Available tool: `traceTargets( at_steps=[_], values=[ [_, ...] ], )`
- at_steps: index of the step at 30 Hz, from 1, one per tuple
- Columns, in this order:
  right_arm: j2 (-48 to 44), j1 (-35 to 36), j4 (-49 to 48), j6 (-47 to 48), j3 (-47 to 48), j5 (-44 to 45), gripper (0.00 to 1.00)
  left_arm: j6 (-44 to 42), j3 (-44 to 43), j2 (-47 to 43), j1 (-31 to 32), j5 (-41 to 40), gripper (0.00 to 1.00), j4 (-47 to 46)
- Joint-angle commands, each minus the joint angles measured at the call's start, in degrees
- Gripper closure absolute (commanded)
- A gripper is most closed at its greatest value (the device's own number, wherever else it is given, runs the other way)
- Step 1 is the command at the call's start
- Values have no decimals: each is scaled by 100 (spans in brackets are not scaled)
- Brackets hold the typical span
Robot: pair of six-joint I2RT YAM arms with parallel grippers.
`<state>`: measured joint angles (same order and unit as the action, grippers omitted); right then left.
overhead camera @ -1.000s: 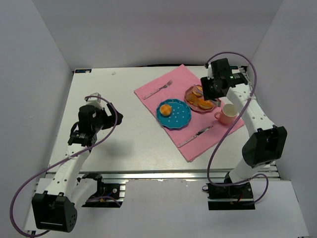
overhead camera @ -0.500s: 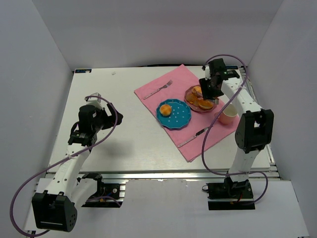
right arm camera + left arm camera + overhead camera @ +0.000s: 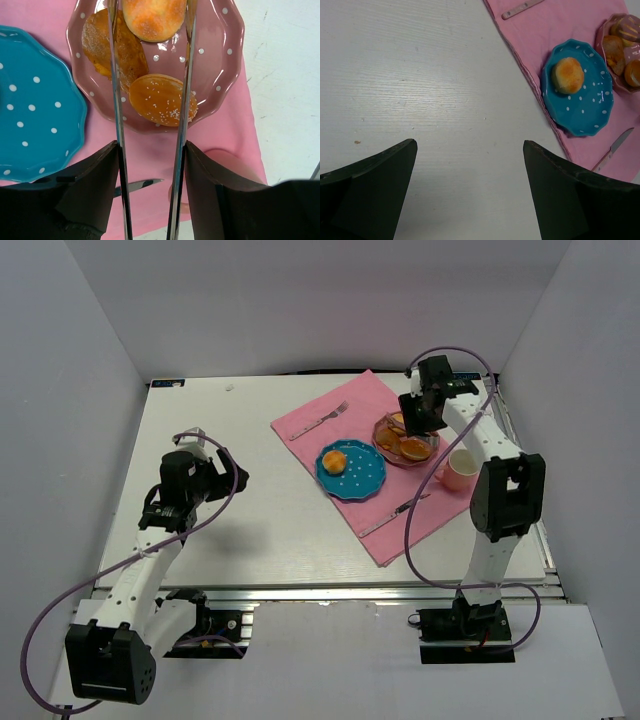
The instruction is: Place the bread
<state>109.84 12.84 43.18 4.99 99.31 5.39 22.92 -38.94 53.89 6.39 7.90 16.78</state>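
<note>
Setting: white table (image 3: 230,520) boxed in by plain pale walls (image 3: 90,350), both arms mounted at its near edge.
Right gripper (image 3: 406,424): lowered over the pink dotted plate (image 3: 220,75). Its two long thin fingers (image 3: 118,75) stand apart and parallel, one along each side of a bun, right at its edges. Whether they press it cannot be told.
Pink-plate bun (image 3: 152,17): round, golden-brown with a paler top, sitting on the plate between the fingers near their tips.
Pastry pieces (image 3: 112,47): flatter, darker orange, on the same plate beside the bun. A sesame-topped round (image 3: 160,100) lies between the fingers, nearer the wrist.
Blue dotted plate (image 3: 580,110): just beside the pink plate, to its left.
Blue-plate bun (image 3: 568,75): resting on the blue plate, off its centre.
Pink cloth (image 3: 365,395): lies under both plates. A fork (image 3: 320,420) is on its far-left part and a knife (image 3: 395,513) on its near edge.
Pink mug (image 3: 460,468): upright, near the pink plate on its right.
Left gripper (image 3: 469,145): fingers spread wide above the white tabletop, well apart from the cloth to the right.
</note>
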Motion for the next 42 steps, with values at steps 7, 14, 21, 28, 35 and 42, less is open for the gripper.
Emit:
traceTargets(
  at_steps=[7, 14, 21, 28, 35, 42],
  values=[
    [221, -36, -108, 37, 317, 94, 42, -50, 0, 8, 20, -34, 2, 36],
    [46, -36, -64, -51, 405, 85, 56, -50, -9, 34, 20, -43, 2, 36],
    [-463, -27, 120, -69, 721, 270, 57, -59, -9, 25, 20, -34, 2, 36],
    [-1341, 507, 138, -183, 55, -82, 57, -42, 0, 8, 20, -43, 2, 10],
    [-2106, 1510, -248, -665, -1412, 243, 57, -42, 0, -10, 20, -52, 2, 19],
    [-2213, 1835, -398, -877, -1915, 217, 57, -42, -8, -19, 20, -61, 2, 28]
  ],
)
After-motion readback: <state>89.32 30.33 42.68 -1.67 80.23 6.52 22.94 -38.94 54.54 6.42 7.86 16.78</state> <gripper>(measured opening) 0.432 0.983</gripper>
